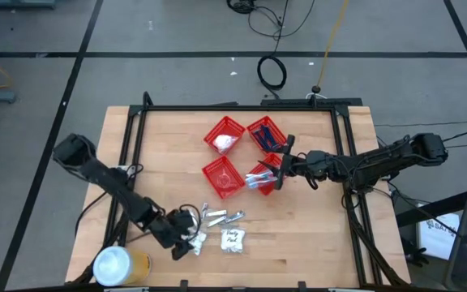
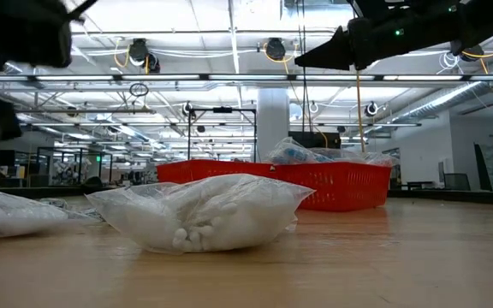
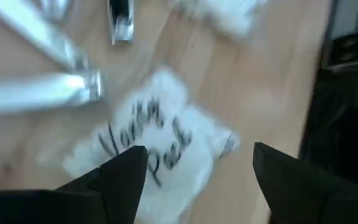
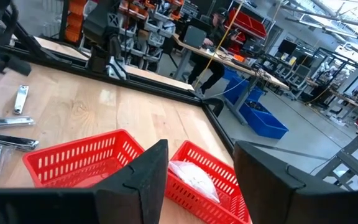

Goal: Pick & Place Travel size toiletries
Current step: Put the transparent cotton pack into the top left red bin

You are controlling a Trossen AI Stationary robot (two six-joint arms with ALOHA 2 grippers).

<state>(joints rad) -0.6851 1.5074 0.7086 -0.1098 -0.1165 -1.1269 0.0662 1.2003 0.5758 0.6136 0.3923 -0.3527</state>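
Small toiletries lie near the table's front: silvery tubes (image 1: 224, 216) and white sachets (image 1: 232, 238). My left gripper (image 1: 186, 243) hangs open just over them. In the left wrist view its gripper (image 3: 194, 177) frames a white sachet with dark writing (image 3: 148, 140), one finger on either side, the sachet flat on the wood beside silvery tubes (image 3: 36, 93). My right gripper (image 1: 282, 166) is open and level above the red baskets (image 1: 244, 154) at the table's middle, with nothing between its fingers (image 4: 138, 186). In the low view it (image 2: 311, 58) points across above a basket (image 2: 332, 184).
A yellow can with a white lid (image 1: 120, 264) stands at the front left corner, close to my left arm. One basket holds a white bag (image 4: 194, 177), another dark blue items (image 1: 267, 136). A clear bag of white pieces (image 2: 199, 210) lies near the front edge.
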